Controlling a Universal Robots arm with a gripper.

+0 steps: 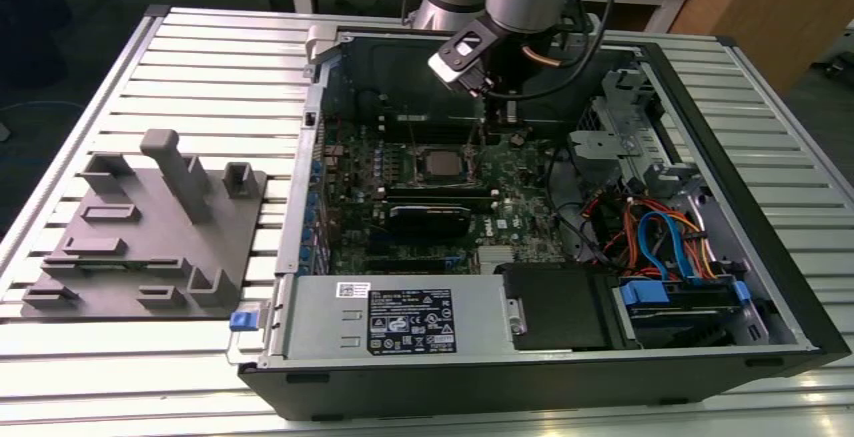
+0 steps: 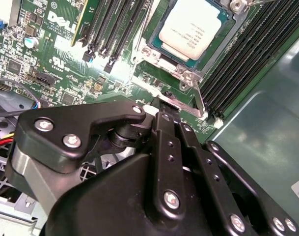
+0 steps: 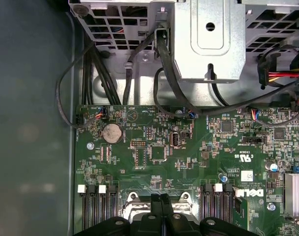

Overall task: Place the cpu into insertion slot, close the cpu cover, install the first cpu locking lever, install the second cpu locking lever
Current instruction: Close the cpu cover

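Hovering low over the board [image 3: 154,147] inside the open case [image 1: 787,287], with gripper [image 3: 160,200] fingers pressed together, tips just beside the slot [image 1: 438,149] rim. Shows the cpu [image 2: 191,29] seated flat in the slot, cover [image 2: 149,55] lying around it. Hemmed by memory slots [image 2: 247,54] on both sides, case wall near; open room above. Rests on a slatted table [image 1: 200,57]. Carries a white label [image 1: 411,320], print too small to read.

A grey fixture block [image 1: 147,237] lies on the slatted table [image 1: 214,67] beside the open computer case [image 1: 534,387].
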